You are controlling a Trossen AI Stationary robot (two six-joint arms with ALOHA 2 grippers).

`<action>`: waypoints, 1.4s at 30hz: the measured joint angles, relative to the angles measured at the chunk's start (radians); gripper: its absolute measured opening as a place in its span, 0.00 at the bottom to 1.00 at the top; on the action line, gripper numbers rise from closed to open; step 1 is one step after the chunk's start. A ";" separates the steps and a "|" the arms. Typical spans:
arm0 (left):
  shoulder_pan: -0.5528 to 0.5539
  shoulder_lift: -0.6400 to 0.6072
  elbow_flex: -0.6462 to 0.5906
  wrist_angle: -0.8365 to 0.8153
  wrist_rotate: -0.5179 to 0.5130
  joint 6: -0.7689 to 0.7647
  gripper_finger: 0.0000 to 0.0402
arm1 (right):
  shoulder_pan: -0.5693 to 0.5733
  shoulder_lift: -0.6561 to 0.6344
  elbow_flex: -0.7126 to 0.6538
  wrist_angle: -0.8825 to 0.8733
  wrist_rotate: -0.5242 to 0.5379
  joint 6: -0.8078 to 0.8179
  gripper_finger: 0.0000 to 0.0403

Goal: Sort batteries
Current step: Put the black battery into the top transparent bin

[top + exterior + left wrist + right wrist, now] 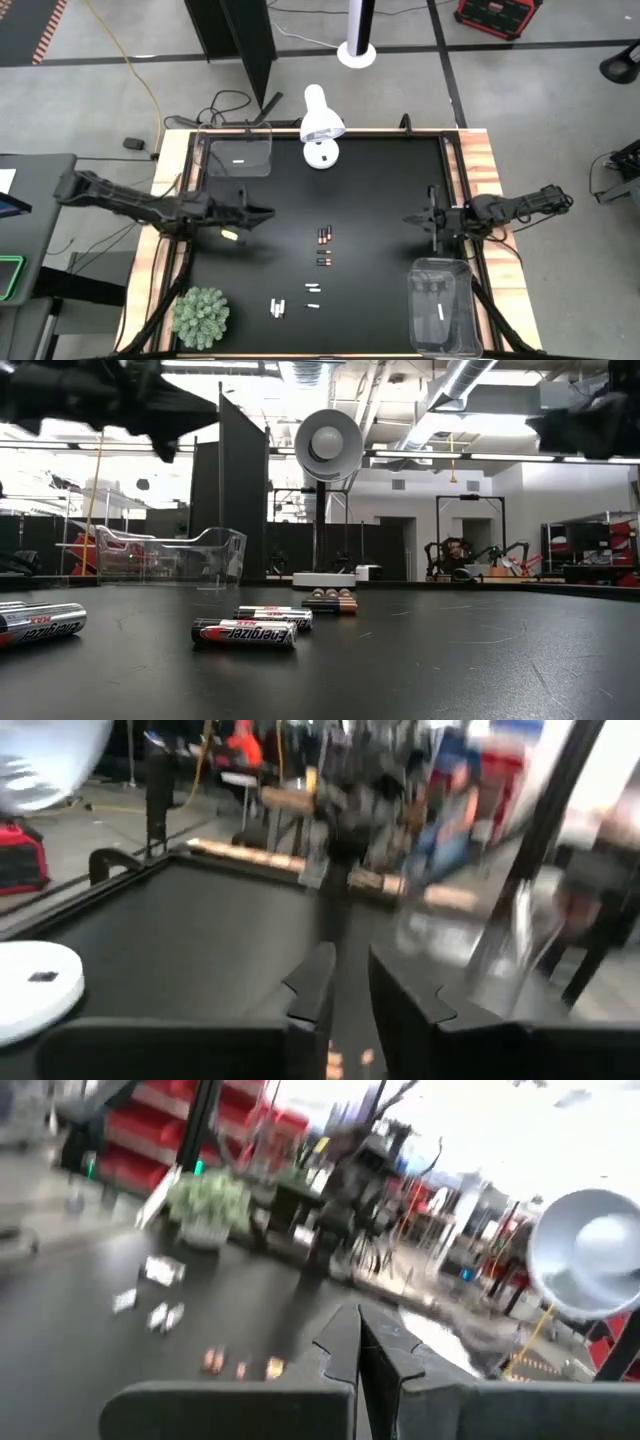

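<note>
Several batteries lie loose on the black mat [380,180]. The dark ones with copper ends [323,236] are at the middle, and the white ones [277,307] are nearer the front edge. In the low view they lie on their sides [245,632]. My left gripper [268,212] hovers left of the middle, pointing level toward the right; its fingers [350,952] stand a little apart with nothing between them. My right gripper [408,218] hovers at the right side, pointing left, its fingers [358,1312] shut and empty.
A clear bin [238,152] at the far left holds one white battery. A second clear bin [440,305] at the near right holds one battery. A white lamp [320,128] stands at the far middle and a green plant [202,317] at the near left corner.
</note>
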 joint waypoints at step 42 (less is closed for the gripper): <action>0.036 0.926 0.628 -0.488 0.073 0.103 0.73 | -0.302 0.005 0.054 0.417 0.024 0.608 0.07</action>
